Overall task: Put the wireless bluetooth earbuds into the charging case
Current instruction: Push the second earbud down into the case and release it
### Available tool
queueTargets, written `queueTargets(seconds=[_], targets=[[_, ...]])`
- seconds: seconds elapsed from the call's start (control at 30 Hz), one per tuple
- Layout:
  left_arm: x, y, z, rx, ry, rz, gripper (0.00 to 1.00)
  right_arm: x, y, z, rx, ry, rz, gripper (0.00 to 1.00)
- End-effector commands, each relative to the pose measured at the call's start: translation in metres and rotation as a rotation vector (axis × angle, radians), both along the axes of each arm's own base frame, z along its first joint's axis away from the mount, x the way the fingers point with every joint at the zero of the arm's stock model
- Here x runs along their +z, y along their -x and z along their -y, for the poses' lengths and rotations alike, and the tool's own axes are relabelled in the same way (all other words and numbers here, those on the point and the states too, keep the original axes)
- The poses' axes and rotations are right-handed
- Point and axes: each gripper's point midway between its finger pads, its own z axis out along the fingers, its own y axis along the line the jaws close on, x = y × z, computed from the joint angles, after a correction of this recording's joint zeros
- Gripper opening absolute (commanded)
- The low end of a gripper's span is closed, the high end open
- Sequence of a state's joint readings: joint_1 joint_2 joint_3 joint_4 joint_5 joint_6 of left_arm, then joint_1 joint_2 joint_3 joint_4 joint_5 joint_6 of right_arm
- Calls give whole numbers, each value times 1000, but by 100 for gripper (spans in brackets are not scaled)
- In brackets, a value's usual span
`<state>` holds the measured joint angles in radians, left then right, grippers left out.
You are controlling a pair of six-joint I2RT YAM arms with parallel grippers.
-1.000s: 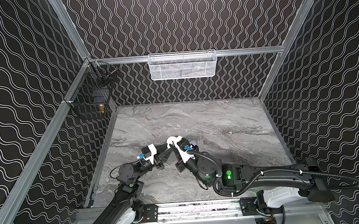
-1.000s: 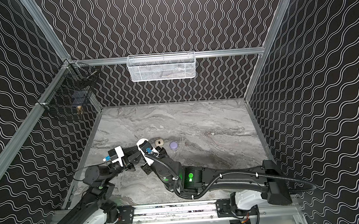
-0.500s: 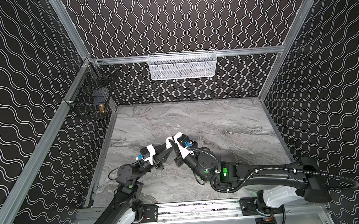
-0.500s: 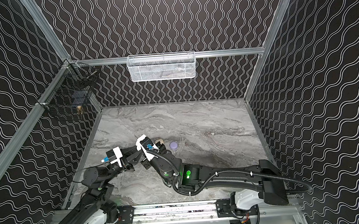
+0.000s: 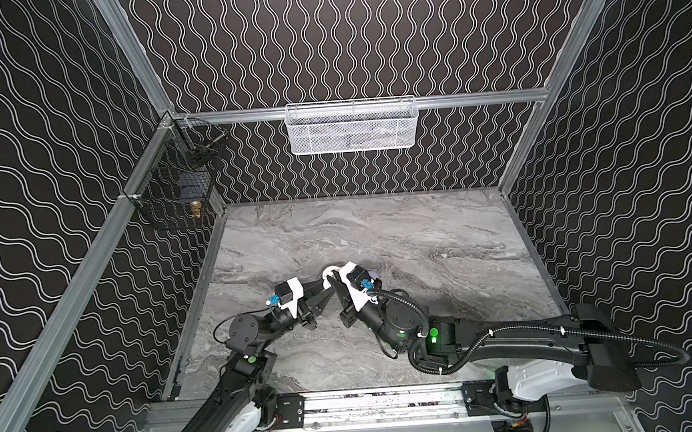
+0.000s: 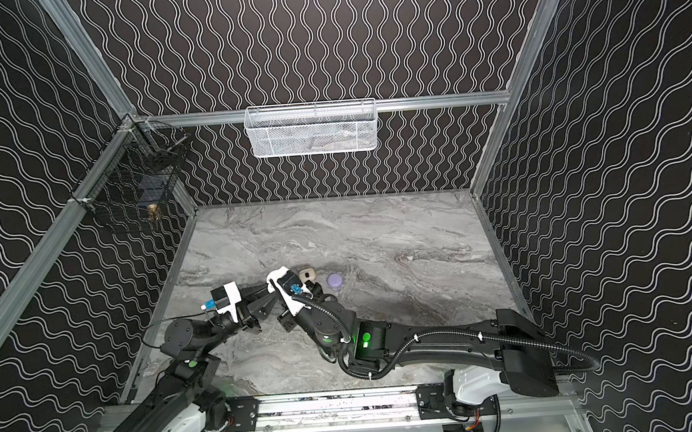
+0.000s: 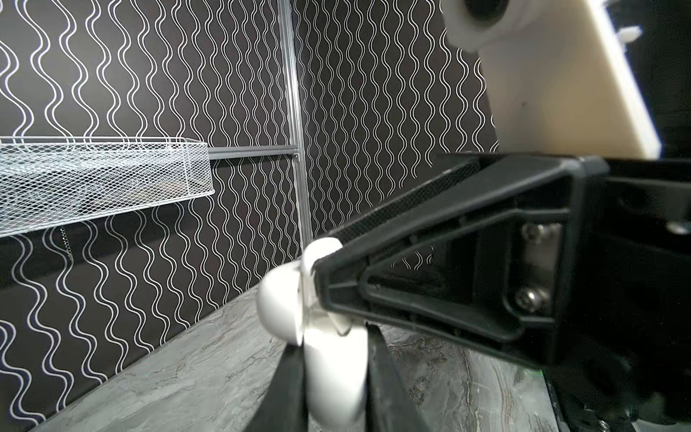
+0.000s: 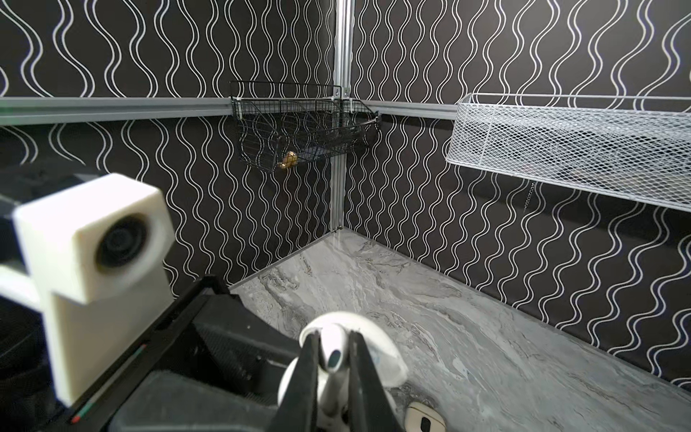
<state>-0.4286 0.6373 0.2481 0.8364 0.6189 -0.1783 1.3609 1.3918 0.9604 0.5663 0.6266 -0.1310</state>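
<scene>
**White earbud (image 8: 334,353) clamped at the open white charging case (image 7: 336,377)**

Left wrist view. The left gripper (image 7: 334,355) is clamped on the body of the charging case, with one black finger (image 7: 288,389) against each flank. The case's domed lid (image 7: 280,310) stands open just past the fingertips. The right gripper reaches in from the side. Its tips meet the case at the seam between lid and body, and a sliver of the earbud shows above them.

Right wrist view. The right gripper (image 8: 332,338) is pinched on the earbud, which lies lengthwise in the narrow gap between its two fingers (image 8: 304,377). The white case sits directly beyond the fingertips, and its rounded halves show on either side of them. It cannot be told whether the earbud is seated in the case or only rests at its mouth. The left gripper's black body comes in from one side, under its white wrist camera (image 8: 93,239). A beige case (image 8: 424,422) lies on the grey marble tabletop (image 8: 467,336), well below the right gripper's fingers and apart from them.

Top views. In both top views the two grippers meet tip to tip high over the tabletop. In a top view the white case shows as a pale arc at the meeting point. In a top view the beige case lies just beyond the right gripper's wrist. A lavender case (image 6: 334,280) lies near it, farther out on that gripper's right side, touching neither.
</scene>
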Motion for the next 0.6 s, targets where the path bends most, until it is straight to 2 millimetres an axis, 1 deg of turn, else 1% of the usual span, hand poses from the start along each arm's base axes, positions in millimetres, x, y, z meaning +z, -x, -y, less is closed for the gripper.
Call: queueTargets(seconds=[0.0, 0.07, 0.27, 0.43, 0.57], targets=[[23, 6, -6, 11, 58, 81, 0, -11, 3, 0, 15, 23, -9, 11], [25, 7, -6, 12, 65, 84, 0, -14, 2, 2, 13, 22, -9, 14], [27, 10, -6, 1, 74, 89, 0, -16, 7, 6, 36, 13, -7, 25], [27, 12, -6, -11, 78, 94, 0, -16, 7, 7, 36, 6, -2, 26], [28, 15, -5, -24, 78, 104, 0, -12, 6, 3, 36, 13, 3, 26]])
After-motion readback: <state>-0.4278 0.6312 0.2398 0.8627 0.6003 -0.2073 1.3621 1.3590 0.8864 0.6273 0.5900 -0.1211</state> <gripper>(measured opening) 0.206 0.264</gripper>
